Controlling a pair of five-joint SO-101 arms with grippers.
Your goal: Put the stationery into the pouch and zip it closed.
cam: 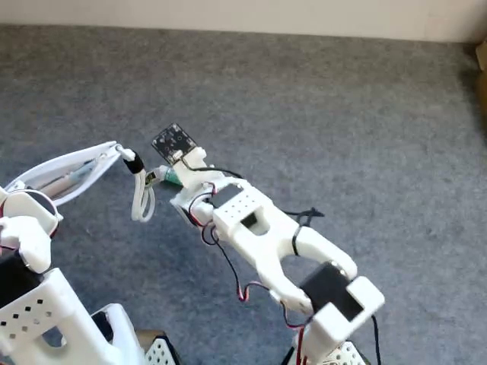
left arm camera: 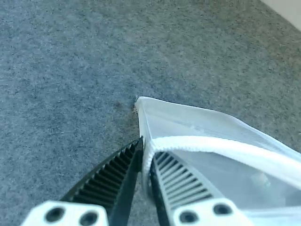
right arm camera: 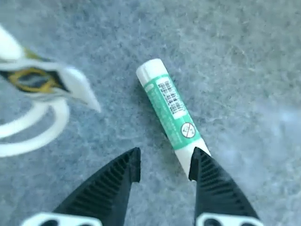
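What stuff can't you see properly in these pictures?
High view: glue stick mostly hidden under the right arm; what's inside the pouch too small, veiled by mesh.
Right wrist view: pouch end blurred.
Left wrist view: pouch cut off by the edge.

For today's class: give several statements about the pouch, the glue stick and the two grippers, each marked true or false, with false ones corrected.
1. The left gripper is shut on the pouch's edge. True.
2. The glue stick is inside the pouch. False: it lies on the carpet, outside the pouch.
3. The right gripper is open. True.
4. The glue stick stands upright. False: it lies flat on its side.
5. The right gripper holds the pouch's strap. False: it holds nothing.
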